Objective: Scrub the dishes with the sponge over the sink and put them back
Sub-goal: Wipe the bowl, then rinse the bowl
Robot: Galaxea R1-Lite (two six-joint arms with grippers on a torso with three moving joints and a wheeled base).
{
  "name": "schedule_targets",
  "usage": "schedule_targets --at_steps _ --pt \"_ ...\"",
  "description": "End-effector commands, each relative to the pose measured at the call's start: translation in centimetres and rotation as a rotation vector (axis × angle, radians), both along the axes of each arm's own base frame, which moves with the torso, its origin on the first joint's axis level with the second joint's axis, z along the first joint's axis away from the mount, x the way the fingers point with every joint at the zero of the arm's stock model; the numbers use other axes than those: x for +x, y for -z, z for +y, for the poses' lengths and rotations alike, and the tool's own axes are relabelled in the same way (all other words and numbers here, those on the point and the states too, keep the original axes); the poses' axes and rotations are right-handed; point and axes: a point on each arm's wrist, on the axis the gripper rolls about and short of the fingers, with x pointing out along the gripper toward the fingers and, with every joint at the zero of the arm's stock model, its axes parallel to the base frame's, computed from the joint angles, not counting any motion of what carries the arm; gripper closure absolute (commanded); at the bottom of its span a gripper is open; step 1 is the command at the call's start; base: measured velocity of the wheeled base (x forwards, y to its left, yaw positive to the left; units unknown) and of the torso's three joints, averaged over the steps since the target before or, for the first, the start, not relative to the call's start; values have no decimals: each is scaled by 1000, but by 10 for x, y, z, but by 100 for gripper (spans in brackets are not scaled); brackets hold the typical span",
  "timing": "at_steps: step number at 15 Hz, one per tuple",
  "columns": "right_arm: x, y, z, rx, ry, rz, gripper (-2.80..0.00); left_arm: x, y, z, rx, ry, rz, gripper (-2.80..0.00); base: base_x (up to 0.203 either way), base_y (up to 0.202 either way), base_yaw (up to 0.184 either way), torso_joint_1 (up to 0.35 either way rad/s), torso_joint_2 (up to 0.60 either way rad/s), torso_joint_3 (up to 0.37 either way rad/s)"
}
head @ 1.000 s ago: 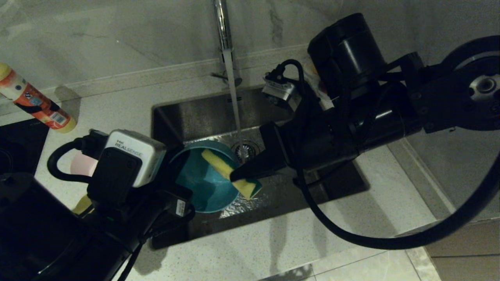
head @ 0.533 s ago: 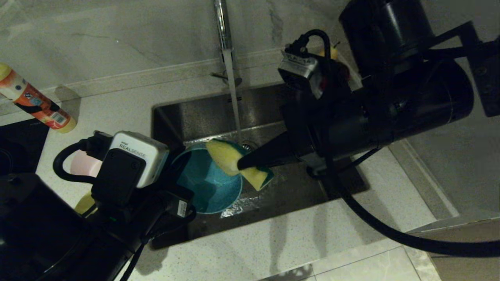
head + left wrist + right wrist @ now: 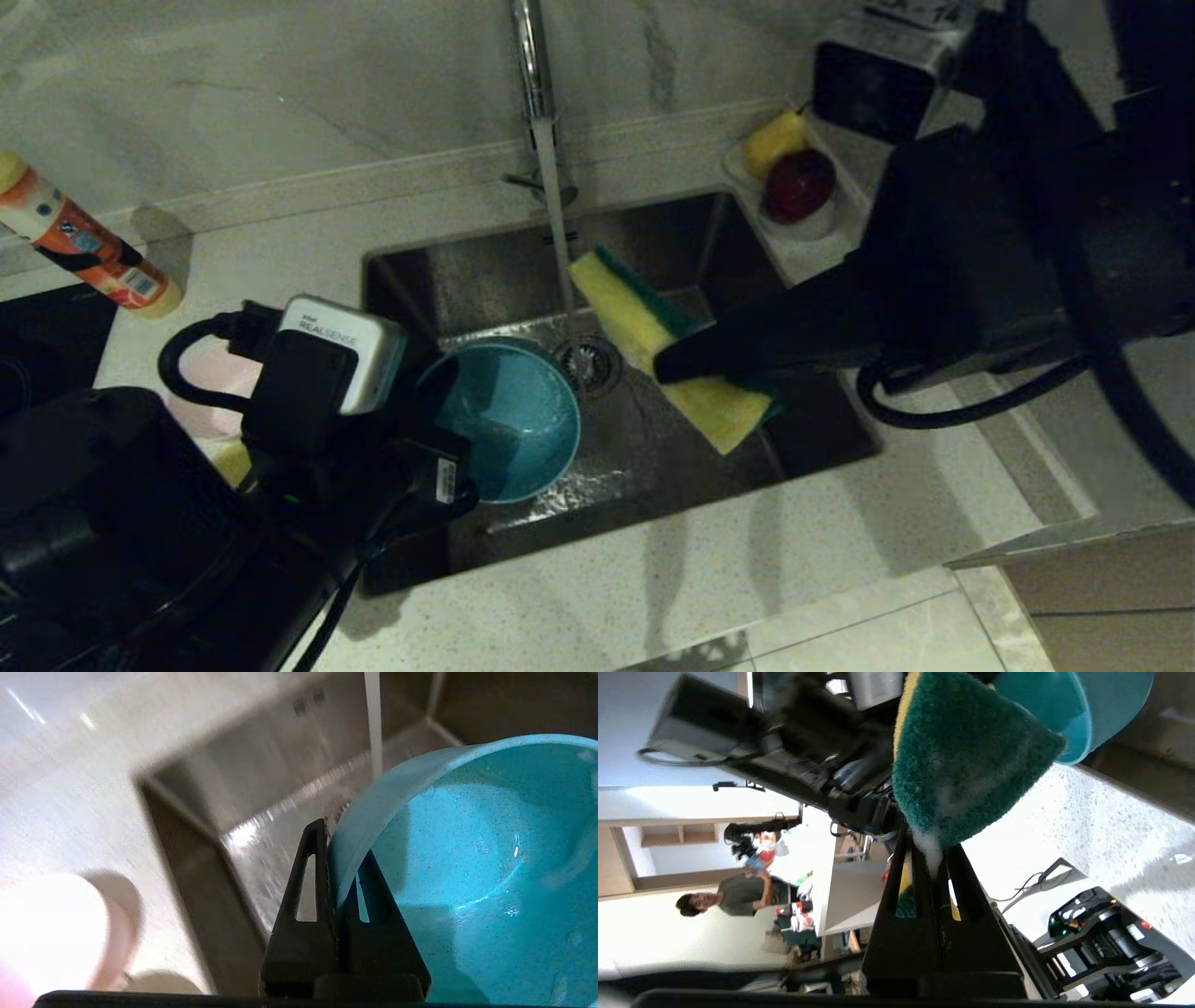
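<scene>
Over the sink (image 3: 485, 271), beside the running water, the left hand (image 3: 338, 877) pinches the rim of the light blue bowl (image 3: 509, 420), held tilted. Beside it, apart from the bowl, the right hand (image 3: 667, 364) is clamped on the sponge (image 3: 635, 322), raised above the drain (image 3: 586, 359).
</scene>
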Motion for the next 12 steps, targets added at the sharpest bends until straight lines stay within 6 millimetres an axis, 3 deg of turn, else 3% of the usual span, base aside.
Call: schedule_targets --at_steps 1,5,8,12 --pt "-14 -12 -30 41 43 -32 0 6 -1 -1 -50 -12 83 0 0 0 0 0 0 0" --pt "-11 -8 -53 50 74 -9 0 16 -11 -2 -154 -32 280 0 0 0 0 0 0 0" --pt "-8 0 -73 55 107 24 0 33 -31 -6 -290 -19 458 0 0 0 0 0 0 0" --pt "-5 8 -79 42 133 44 0 68 -19 -11 -347 -78 555 0 0 0 0 0 0 0"
